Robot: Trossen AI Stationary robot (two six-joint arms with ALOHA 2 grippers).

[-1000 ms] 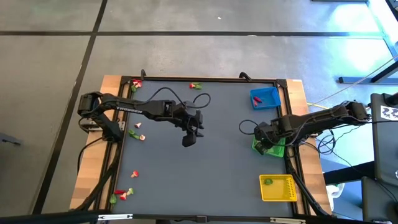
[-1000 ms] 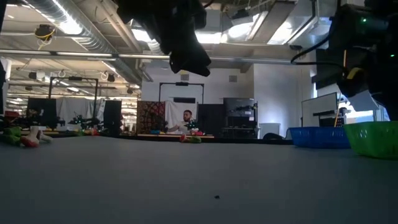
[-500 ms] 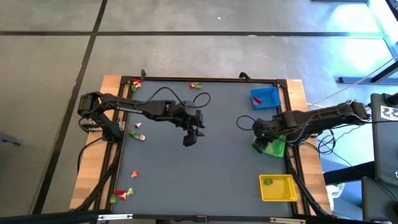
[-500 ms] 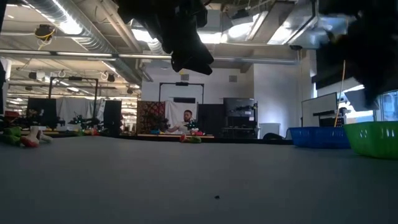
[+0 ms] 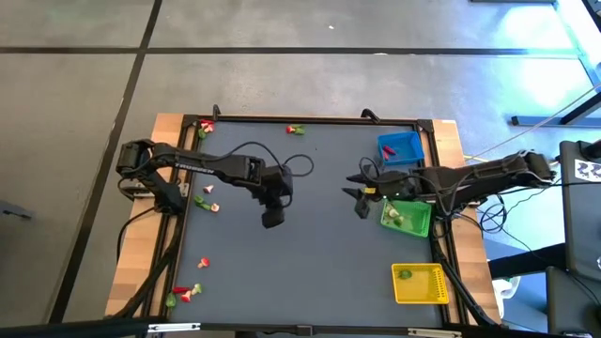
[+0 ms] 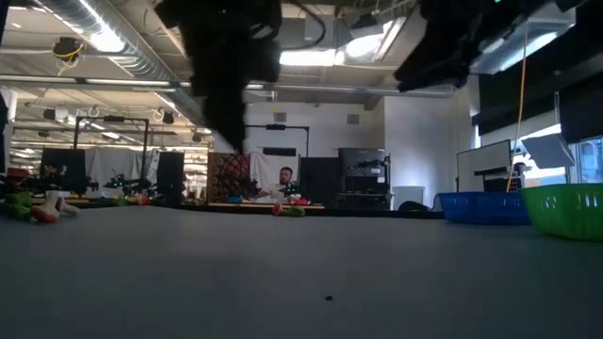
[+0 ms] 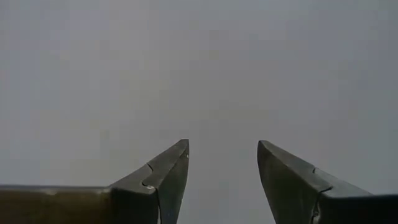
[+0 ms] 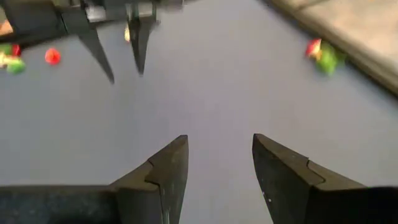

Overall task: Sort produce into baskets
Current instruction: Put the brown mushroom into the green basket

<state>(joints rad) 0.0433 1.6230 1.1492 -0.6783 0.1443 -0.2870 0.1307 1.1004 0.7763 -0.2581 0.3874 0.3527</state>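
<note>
My left gripper (image 5: 271, 221) (image 7: 222, 152) hangs open over bare table near the middle, pointing steeply down, with nothing between its fingers. My right gripper (image 5: 360, 204) (image 8: 219, 146) is open and empty too, raised above the table just left of the green basket (image 5: 417, 223), which holds small pieces (image 5: 394, 214). The blue basket (image 5: 399, 147) stands at the far right. At the near right, the yellow basket (image 5: 423, 286) has a green piece (image 5: 405, 274) in it. Loose produce lies at the far edge (image 5: 296, 130), the far left corner (image 5: 205, 125), the left side (image 5: 205, 195) and the near left (image 5: 185, 294).
Wooden strips (image 5: 133, 272) border the dark mat on both sides. A cable loop (image 5: 299, 167) arcs over the left arm. Between the two grippers and toward the near edge, the mat (image 5: 319, 272) is bare. The room beyond the table shows in the low view, with a person (image 6: 284, 181) far off.
My right gripper has risen from over the green basket, gone toward the table's middle and tipped up toward level. The basket's inside now shows, with pieces in it. My left gripper has shifted a little toward the table's left and near edge and tipped to point more steeply down.
</note>
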